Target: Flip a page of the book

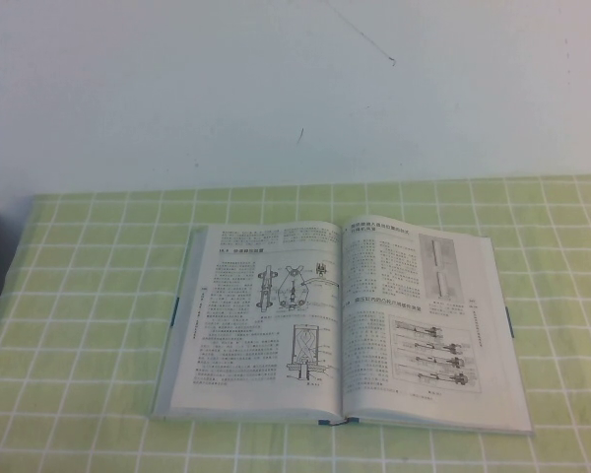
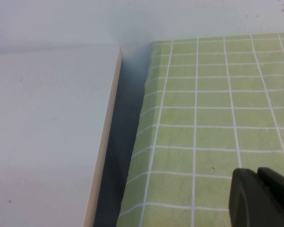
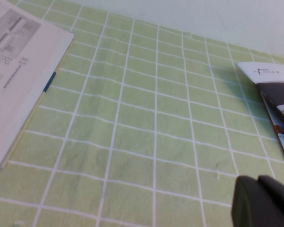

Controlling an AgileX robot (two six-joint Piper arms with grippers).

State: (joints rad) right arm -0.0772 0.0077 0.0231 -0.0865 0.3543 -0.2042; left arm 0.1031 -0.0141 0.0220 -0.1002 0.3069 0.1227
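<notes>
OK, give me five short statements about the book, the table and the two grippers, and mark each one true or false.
1. The book lies open on the green checked tablecloth. True.
2. The left gripper is clamping a page. False: it hangs over bare cloth near the table's edge, fingers together, holding nothing.
3. The right gripper touches the book. False: it hangs over cloth, apart from the book, fingers together.
4. Neither arm shows in the high view. True.
5. The book is shut, cover up. False: two printed pages with diagrams face up.
</notes>
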